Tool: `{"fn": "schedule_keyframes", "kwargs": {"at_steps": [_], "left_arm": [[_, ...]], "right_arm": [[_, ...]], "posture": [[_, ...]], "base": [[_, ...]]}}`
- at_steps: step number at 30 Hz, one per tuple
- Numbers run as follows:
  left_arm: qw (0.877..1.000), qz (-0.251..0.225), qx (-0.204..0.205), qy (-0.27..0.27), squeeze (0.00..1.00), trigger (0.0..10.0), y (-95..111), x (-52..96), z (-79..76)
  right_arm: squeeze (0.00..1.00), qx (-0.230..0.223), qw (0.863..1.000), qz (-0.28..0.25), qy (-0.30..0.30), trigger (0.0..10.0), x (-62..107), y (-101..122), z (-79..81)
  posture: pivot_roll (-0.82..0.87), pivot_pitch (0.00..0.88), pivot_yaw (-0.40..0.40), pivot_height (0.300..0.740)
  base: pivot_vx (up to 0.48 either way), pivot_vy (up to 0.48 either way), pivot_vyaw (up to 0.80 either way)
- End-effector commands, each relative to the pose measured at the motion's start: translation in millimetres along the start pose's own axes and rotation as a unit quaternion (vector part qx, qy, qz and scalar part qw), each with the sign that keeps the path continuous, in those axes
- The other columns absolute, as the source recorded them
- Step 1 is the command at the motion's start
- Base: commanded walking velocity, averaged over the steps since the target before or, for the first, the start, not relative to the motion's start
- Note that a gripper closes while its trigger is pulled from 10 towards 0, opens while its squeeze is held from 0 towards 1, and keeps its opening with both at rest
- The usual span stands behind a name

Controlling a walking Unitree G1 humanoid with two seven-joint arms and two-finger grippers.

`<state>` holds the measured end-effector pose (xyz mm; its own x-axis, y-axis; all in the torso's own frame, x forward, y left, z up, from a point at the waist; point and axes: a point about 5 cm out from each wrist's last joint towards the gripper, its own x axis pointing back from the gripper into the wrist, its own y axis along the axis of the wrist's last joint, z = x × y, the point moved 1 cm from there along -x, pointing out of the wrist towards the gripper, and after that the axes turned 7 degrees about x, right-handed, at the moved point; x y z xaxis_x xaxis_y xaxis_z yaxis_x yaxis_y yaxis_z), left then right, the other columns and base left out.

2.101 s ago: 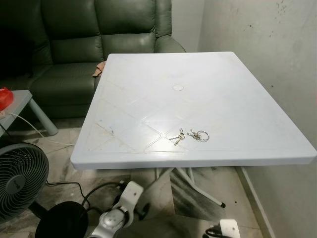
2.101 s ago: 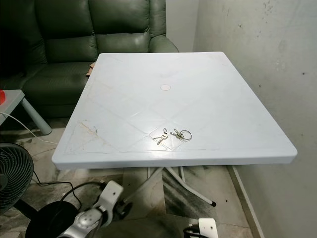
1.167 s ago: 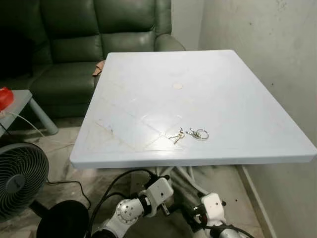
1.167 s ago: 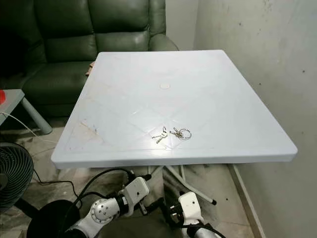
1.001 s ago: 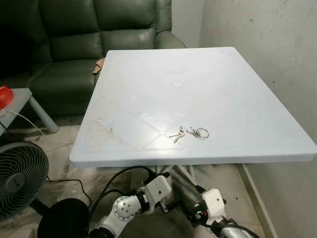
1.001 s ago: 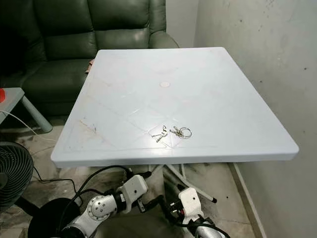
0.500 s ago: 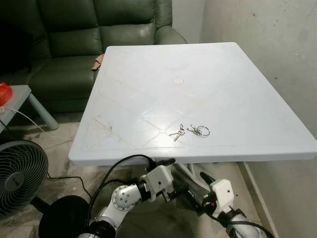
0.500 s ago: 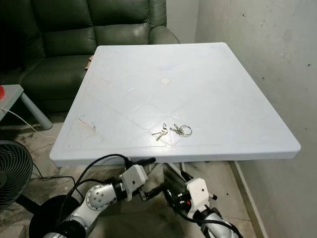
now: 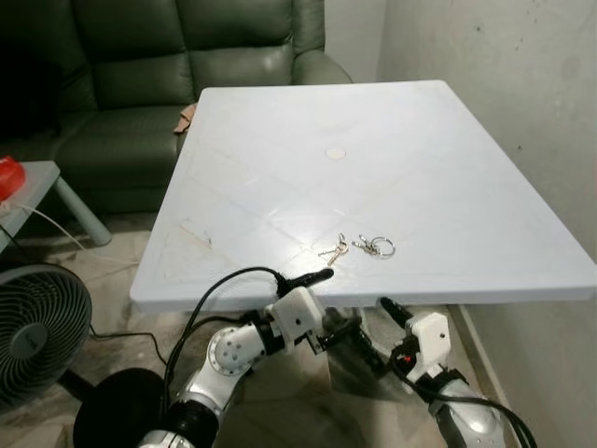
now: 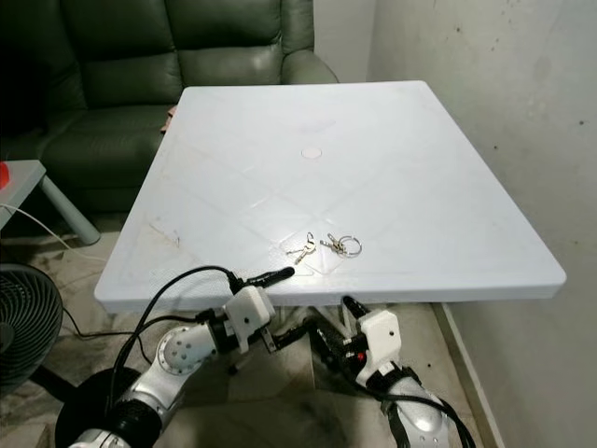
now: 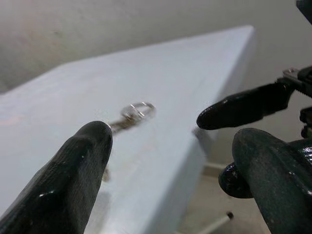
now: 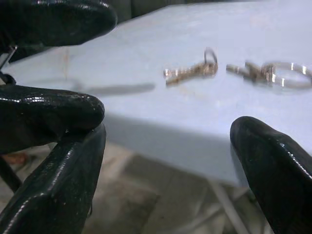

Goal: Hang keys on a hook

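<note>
Left eye view: left gripper is raised at the counter's near edge, fingers spread with nothing held, upper fingertip just over the rim. The keys lie flat on the counter near that edge, two keys on a small ring to the left and a ring bunch to the right, untouched and just beyond the fingertip. Right gripper is seen below the edge, under the keys; in the right wrist view its fingers are parted and empty. No hook is seen. Judgement: task barely begun; approach under way, while grasp, carry and hanging remain.
</note>
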<state>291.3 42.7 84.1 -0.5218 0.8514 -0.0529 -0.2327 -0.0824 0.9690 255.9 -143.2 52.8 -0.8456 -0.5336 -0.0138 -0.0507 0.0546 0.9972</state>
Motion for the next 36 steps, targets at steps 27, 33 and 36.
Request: {"fn": "schedule_keyframes", "kwargs": {"at_steps": [27,33,36], "left_arm": [[0.921,-0.037,0.166,0.35,0.0,10.0,8.4,41.0,86.8],[0.911,-0.002,0.165,0.378,0.0,10.0,0.0,57.1,94.9],[0.91,0.003,0.163,0.381,0.0,10.0,-0.3,63.4,98.8]], "right_arm": [[0.0,-0.001,0.968,-0.061,-0.241,10.0,-8.1,48.5,-64.1],[0.0,0.034,0.97,-0.026,-0.238,10.0,-2.7,42.0,-62.0],[0.0,0.056,0.971,-0.011,-0.232,10.0,0.5,40.8,-65.2]], "posture": [[-0.04,0.0,-0.005,0.74],[-0.04,0.0,-0.009,0.74],[-0.04,0.001,-0.009,0.74]], "base": [[0.0,0.0,0.0],[0.0,0.0,0.0],[0.0,0.0,0.0]]}}
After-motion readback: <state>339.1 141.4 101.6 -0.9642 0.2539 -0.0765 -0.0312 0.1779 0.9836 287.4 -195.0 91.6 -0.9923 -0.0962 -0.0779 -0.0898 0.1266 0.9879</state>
